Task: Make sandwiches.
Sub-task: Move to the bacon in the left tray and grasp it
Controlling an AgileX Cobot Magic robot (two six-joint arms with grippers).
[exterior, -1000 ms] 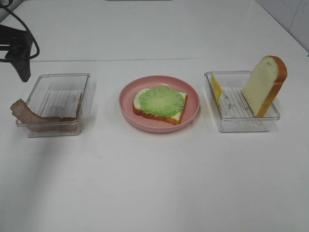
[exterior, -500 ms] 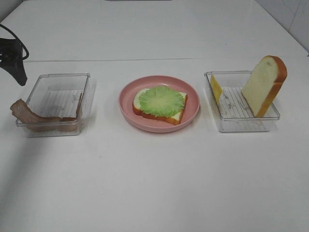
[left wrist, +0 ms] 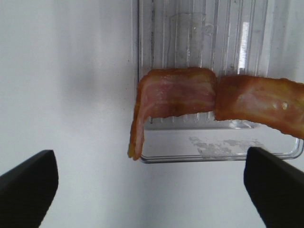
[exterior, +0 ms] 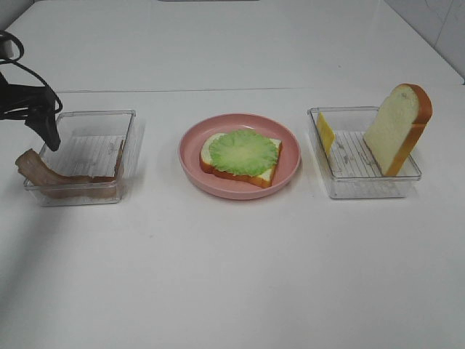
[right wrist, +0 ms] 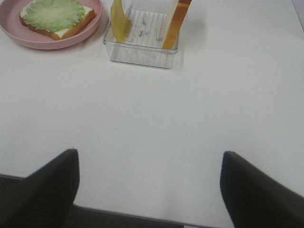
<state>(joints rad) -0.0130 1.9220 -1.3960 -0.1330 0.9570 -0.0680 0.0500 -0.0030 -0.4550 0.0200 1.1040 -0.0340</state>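
Logged table [exterior: 232, 276] with plate [exterior: 190, 163] at frame centre, bearing slice [exterior: 266, 174] topped with lettuce [exterior: 243, 151]. Noted left tray [exterior: 94, 114] at mid-left, bacon [exterior: 36, 171] draped over its near-left corner. Noted right tray [exterior: 363, 190] at mid-right, holding second slice [exterior: 396, 127] upright and cheese [exterior: 325, 132] leaning. Saw left gripper [left wrist: 152, 190] wide, empty, above bacon. Saw right gripper [right wrist: 149, 185] wide, empty, well back from right tray. Judged step: bacon pickup. Next: descend, straddle strip at tray edge, close.
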